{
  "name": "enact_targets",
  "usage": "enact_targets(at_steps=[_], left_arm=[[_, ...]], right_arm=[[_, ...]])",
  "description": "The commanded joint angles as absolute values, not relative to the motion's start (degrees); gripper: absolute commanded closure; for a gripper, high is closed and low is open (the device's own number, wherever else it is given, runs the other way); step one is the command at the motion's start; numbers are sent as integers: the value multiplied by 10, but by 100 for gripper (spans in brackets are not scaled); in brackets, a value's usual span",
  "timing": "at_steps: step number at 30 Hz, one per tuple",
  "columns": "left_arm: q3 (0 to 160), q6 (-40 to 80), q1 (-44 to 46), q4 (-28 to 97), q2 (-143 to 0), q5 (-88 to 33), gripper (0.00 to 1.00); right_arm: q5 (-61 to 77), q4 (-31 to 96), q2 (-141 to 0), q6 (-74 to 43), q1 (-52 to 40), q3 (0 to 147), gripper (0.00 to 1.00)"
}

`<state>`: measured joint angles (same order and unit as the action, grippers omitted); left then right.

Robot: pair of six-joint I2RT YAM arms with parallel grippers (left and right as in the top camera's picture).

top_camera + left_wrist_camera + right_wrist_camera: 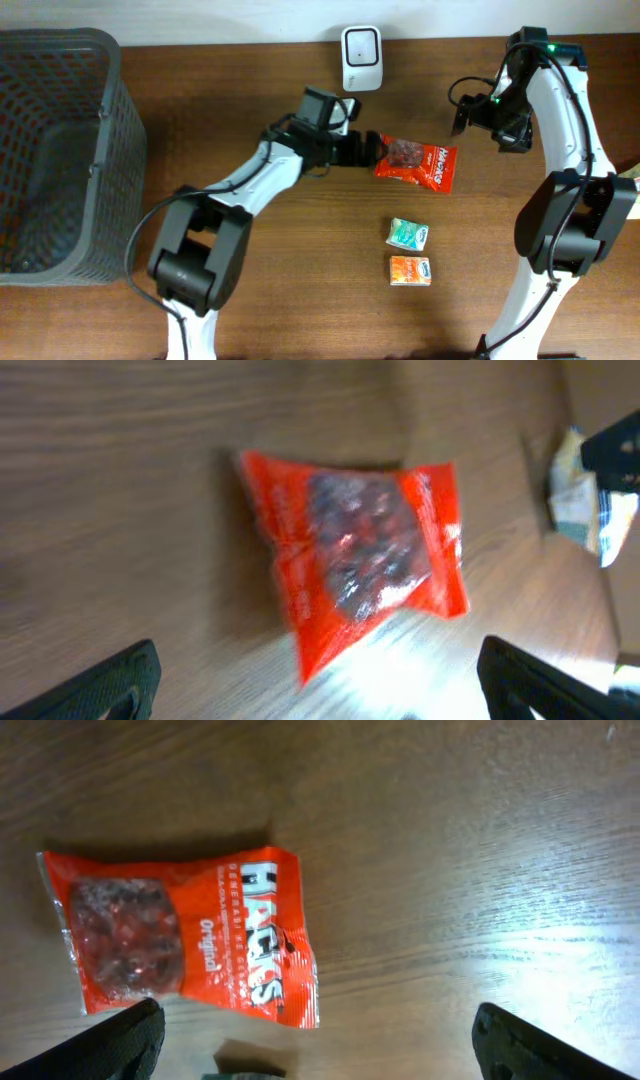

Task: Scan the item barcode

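Tabletop [300, 300] of wood, red snack bag [417, 163], left hand [315, 685] and right hand [315, 1045] spread

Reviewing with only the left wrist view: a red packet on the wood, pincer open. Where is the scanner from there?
Observer: The white scanner stands at the table's far edge, beyond the red packet, slightly to the robot's left.
Operator: And the other arm?
Observer: The right pincer hangs open off the packet's opposite side, holding nothing.
Operator: Other items?
Observer: An orange packet lies closest to the robot, next to a green packet.
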<state>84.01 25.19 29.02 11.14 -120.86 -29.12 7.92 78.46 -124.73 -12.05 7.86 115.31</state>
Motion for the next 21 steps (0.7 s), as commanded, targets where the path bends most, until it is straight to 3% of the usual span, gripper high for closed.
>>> enact_targets(at_steps=[1,7,8,12,14,17,18,21], left_arm=[[844,292,320,79,-1252,-270,1],[844,351,343,38,-1302,-257,2],[844,361,344,36,-1306,-257,8],[844,361,345,34,-1308,-257,62],[844,361,345,35,-1308,-257,83],[844,361,345,35,-1308,-257,84],[844,361,345,36,-1308,-257,96],[845,360,339,40,-1304,-260,100]], right_arm=[[74,812,-1235,-127,79,1160,2],[74,812,-1235,-127,79,1160,2],[74,812,-1235,-127,79,1160,2],[74,812,-1235,-127,79,1160,2],[74,812,-1235,-127,79,1160,2],[74,812,-1235,-127,79,1160,2],[74,812,-1235,-127,79,1160,2],[74,812,-1235,-127,79,1160,2]])
